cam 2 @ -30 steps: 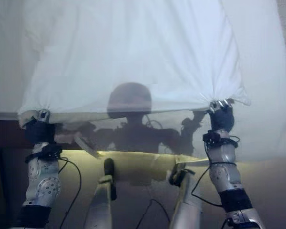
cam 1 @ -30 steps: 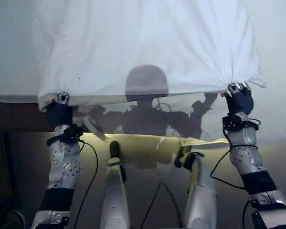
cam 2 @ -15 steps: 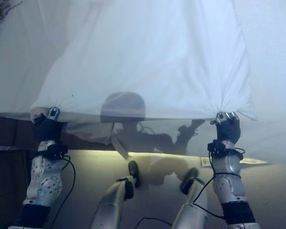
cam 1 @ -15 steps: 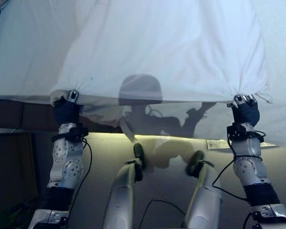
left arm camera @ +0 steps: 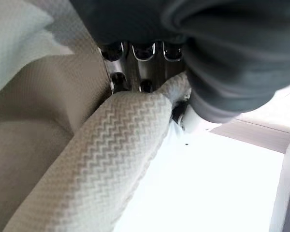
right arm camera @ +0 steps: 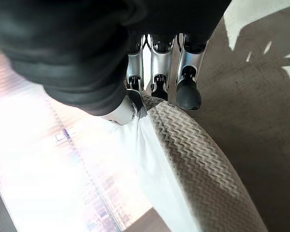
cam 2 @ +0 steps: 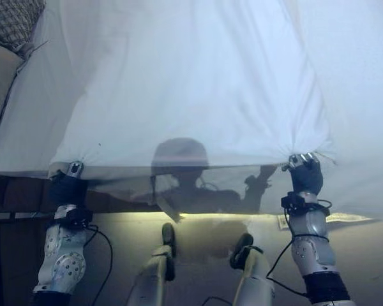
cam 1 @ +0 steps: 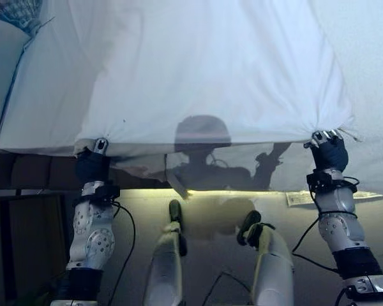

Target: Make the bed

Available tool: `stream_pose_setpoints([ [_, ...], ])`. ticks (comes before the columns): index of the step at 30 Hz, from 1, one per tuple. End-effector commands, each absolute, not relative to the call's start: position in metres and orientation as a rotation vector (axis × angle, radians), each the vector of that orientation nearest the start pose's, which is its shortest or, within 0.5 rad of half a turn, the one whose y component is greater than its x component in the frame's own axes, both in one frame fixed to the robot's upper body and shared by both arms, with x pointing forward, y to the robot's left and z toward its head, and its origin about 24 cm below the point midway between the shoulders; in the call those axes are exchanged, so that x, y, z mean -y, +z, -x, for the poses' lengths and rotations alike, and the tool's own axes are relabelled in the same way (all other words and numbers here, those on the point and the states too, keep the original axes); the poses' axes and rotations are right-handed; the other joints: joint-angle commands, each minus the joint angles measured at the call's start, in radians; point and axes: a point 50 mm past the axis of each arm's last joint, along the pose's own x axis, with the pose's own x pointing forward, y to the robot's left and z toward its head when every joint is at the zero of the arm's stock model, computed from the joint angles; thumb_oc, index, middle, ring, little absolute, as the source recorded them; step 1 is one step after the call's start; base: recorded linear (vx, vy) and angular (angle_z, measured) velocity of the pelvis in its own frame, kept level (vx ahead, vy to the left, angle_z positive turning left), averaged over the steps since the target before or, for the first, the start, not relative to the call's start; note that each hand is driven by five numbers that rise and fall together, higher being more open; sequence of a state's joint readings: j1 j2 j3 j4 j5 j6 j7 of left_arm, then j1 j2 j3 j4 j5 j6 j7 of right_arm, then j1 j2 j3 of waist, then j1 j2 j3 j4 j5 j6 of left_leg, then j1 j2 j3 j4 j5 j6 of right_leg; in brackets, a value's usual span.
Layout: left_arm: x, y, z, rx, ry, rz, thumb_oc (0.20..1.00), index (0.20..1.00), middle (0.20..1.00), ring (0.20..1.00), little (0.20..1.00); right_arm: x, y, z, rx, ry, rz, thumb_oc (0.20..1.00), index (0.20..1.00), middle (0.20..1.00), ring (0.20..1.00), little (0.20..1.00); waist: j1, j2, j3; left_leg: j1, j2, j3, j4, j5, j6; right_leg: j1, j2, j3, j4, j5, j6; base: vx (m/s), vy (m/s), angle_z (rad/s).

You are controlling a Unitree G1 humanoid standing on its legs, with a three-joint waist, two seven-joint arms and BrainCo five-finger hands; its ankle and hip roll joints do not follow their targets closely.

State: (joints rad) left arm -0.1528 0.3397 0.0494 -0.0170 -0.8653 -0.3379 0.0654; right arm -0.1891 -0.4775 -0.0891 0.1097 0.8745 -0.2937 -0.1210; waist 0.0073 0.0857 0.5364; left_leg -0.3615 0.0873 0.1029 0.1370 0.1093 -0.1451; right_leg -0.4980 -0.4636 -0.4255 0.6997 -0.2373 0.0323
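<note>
A big bed point(cam 1: 370, 76) with a pale top fills the far part of the room. A patterned pillow point(cam 2: 13, 22) sits in its far left corner. A strip of yellow light point(cam 1: 230, 191) glows along the floor point(cam 2: 198, 236) under the bed's near edge

The far end of the white blanket point(cam 1: 204, 70) is cut off by the top edge of both eye views. The patterned pillow point(cam 2: 13, 22) is cropped at the upper left corner, so that its shape cannot be made out. Only some fingertips of the left hand point(cam 1: 92, 159) and of the right hand point(cam 1: 327, 148) are covered by the gathered hem. The bed frame point(cam 1: 25, 172) is largely hidden under the blanket.
</note>
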Motion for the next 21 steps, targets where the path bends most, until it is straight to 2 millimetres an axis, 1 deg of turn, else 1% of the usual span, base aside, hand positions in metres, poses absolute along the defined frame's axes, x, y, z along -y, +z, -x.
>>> stream_pose_setpoints([
  [1,-0.280,0.154,-0.237,0.702,0.255,0.421,0.200,0.200,0.200,0.200,0.200,0.306,0.124,-0.255,0.446,-0.387,-0.370,0.200,0.200,0.200,0.200,0.200,0.009,-0.012,-0.016,-0.031,-0.022,-0.013,0.096,-0.128,0.054,0.003,-0.045,0.043,-0.219,0.255,0.147,-0.01,0.243,0.74],
  [2,-0.281,0.154,-0.237,0.697,0.255,0.406,0.200,0.200,0.200,0.200,0.200,0.304,0.126,-0.254,0.455,-0.381,-0.355,0.200,0.200,0.200,0.200,0.200,0.006,-0.014,-0.016,-0.048,-0.046,-0.010,0.128,-0.157,0.067,0.007,-0.077,0.052,-0.218,0.269,0.156,0.00,0.169,0.51],
  [3,-0.281,0.154,-0.237,0.697,0.255,0.406,0.200,0.200,0.200,0.200,0.200,0.304,0.126,-0.254,0.455,-0.382,-0.355,0.200,0.200,0.200,0.200,0.200,0.005,-0.015,-0.016,-0.050,-0.048,-0.010,0.132,-0.160,0.069,0.006,-0.080,0.054,-0.216,0.270,0.159,-0.01,0.317,0.45],
  [4,-0.281,0.153,-0.238,0.697,0.265,0.422,0.200,0.200,0.200,0.200,0.200,0.302,0.124,-0.253,0.454,-0.383,-0.370,0.200,0.200,0.200,0.200,0.200,-0.002,-0.015,-0.016,-0.068,-0.081,0.001,0.175,-0.186,0.085,0.019,-0.104,0.069,-0.221,0.281,0.162,-0.01,0.171,0.26],
  [6,-0.281,0.153,-0.239,0.695,0.267,0.431,0.200,0.200,0.200,0.200,0.200,0.300,0.122,-0.252,0.454,-0.381,-0.373,0.200,0.200,0.200,0.200,0.200,-0.005,-0.018,-0.016,-0.075,-0.089,0.007,0.197,-0.195,0.089,0.027,-0.110,0.070,-0.223,0.284,0.164,-0.02,0.169,0.21],
  [8,-0.280,0.153,-0.240,0.690,0.252,0.423,0.200,0.200,0.200,0.200,0.200,0.299,0.121,-0.255,0.439,-0.378,-0.368,0.200,0.200,0.200,0.200,0.200,-0.001,-0.019,-0.016,-0.050,-0.108,0.029,0.209,-0.225,0.101,0.066,-0.135,0.049,-0.259,0.316,0.177,-0.01,0.199,0.07],
  [9,-0.280,0.153,-0.240,0.689,0.252,0.422,0.200,0.200,0.200,0.200,0.200,0.299,0.121,-0.255,0.438,-0.378,-0.367,0.200,0.200,0.200,0.200,0.200,-0.002,-0.019,-0.016,-0.047,-0.109,0.029,0.207,-0.226,0.102,0.070,-0.136,0.048,-0.262,0.318,0.179,0.01,0.191,-0.02],
  [10,-0.280,0.152,-0.240,0.686,0.257,0.420,0.200,0.200,0.200,0.200,0.200,0.297,0.120,-0.256,0.436,-0.378,-0.376,0.200,0.200,0.200,0.200,0.200,-0.002,-0.019,-0.017,-0.029,-0.119,0.039,0.202,-0.232,0.109,0.084,-0.143,0.041,-0.267,0.336,0.185,0.04,0.226,-0.07],
  [11,-0.282,0.150,-0.239,0.677,0.266,0.419,0.200,0.200,0.200,0.200,0.200,0.295,0.116,-0.256,0.424,-0.369,-0.388,0.200,0.200,0.200,0.200,0.200,-0.001,-0.019,-0.020,0.013,-0.134,0.058,0.184,-0.241,0.124,0.109,-0.160,0.022,-0.277,0.375,0.202,0.04,0.225,-0.11],
  [12,-0.282,0.150,-0.239,0.677,0.267,0.419,0.200,0.200,0.200,0.200,0.200,0.295,0.116,-0.256,0.424,-0.369,-0.388,0.200,0.200,0.200,0.200,0.200,-0.001,-0.020,-0.018,0.018,-0.135,0.058,0.180,-0.240,0.125,0.113,-0.160,0.022,-0.280,0.377,0.202,0.02,0.279,-0.20],
  [13,-0.285,0.151,-0.239,0.678,0.277,0.394,0.200,0.200,0.200,0.200,0.200,0.290,0.113,-0.258,0.413,-0.347,-0.389,0.200,0.200,0.200,0.200,0.200,0.001,-0.021,-0.019,0.033,-0.141,0.079,0.154,-0.232,0.137,0.115,-0.146,-0.012,-0.250,0.392,0.207,-0.06,0.198,-0.24],
  [14,-0.287,0.153,-0.238,0.686,0.282,0.387,0.200,0.200,0.200,0.200,0.200,0.287,0.112,-0.259,0.409,-0.331,-0.392,0.200,0.200,0.200,0.200,0.200,0.003,-0.023,-0.018,0.034,-0.141,0.094,0.148,-0.225,0.139,0.121,-0.130,-0.030,-0.233,0.376,0.206,-0.05,0.190,-0.25],
  [15,-0.288,0.153,-0.238,0.686,0.282,0.386,0.200,0.200,0.200,0.200,0.200,0.287,0.112,-0.259,0.409,-0.330,-0.393,0.200,0.200,0.200,0.200,0.200,0.003,-0.024,-0.018,0.035,-0.140,0.094,0.148,-0.226,0.138,0.121,-0.129,-0.030,-0.232,0.374,0.205,-0.10,0.149,-0.27],
  [16,-0.291,0.153,-0.237,0.681,0.290,0.374,0.200,0.200,0.200,0.200,0.200,0.283,0.106,-0.259,0.388,-0.305,-0.410,0.200,0.200,0.200,0.200,0.200,-0.002,-0.034,-0.017,0.026,-0.145,0.100,0.125,-0.204,0.145,0.092,-0.018,-0.016,-0.190,0.305,0.186,-0.07,0.086,-0.21],
  [17,-0.291,0.153,-0.237,0.681,0.290,0.374,0.200,0.200,0.200,0.200,0.200,0.283,0.106,-0.259,0.389,-0.305,-0.411,0.200,0.200,0.200,0.200,0.200,-0.001,-0.034,-0.017,0.026,-0.144,0.102,0.126,-0.205,0.144,0.090,-0.018,-0.014,-0.189,0.304,0.185,-0.09,0.127,-0.33],
  [18,-0.294,0.150,-0.236,0.673,0.307,0.380,0.200,0.200,0.200,0.200,0.200,0.281,0.103,-0.260,0.381,-0.297,-0.426,0.200,0.200,0.200,0.200,0.200,0.006,-0.044,-0.018,0.022,-0.144,0.116,0.113,-0.195,0.141,0.075,0.031,-0.030,-0.187,0.282,0.178,-0.05,0.047,-0.24],
  [19,-0.297,0.148,-0.233,0.664,0.307,0.356,0.200,0.200,0.200,0.200,0.200,0.280,0.103,-0.260,0.383,-0.285,-0.434,0.200,0.200,0.200,0.200,0.200,0.020,-0.046,-0.022,0.023,-0.131,0.141,0.090,-0.187,0.130,0.072,0.036,-0.061,-0.229,0.250,0.154,-0.09,0.023,-0.39],
  [20,-0.295,0.144,-0.232,0.649,0.305,0.353,0.200,0.200,0.200,0.200,0.200,0.283,0.104,-0.261,0.377,-0.282,-0.413,0.200,0.200,0.200,0.200,0.200,0.025,-0.038,-0.020,0.019,-0.118,0.145,0.084,-0.175,0.120,0.050,0.054,-0.036,-0.239,0.241,0.146,-0.07,-0.037,-0.55],
  [21,-0.294,0.139,-0.232,0.631,0.306,0.372,0.200,0.200,0.200,0.200,0.200,0.283,0.104,-0.262,0.372,-0.279,-0.405,0.200,0.200,0.200,0.200,0.200,0.020,-0.028,-0.017,0.016,-0.111,0.140,0.082,-0.164,0.113,0.023,0.087,0.008,-0.227,0.233,0.138,-0.03,-0.055,-0.62],
])
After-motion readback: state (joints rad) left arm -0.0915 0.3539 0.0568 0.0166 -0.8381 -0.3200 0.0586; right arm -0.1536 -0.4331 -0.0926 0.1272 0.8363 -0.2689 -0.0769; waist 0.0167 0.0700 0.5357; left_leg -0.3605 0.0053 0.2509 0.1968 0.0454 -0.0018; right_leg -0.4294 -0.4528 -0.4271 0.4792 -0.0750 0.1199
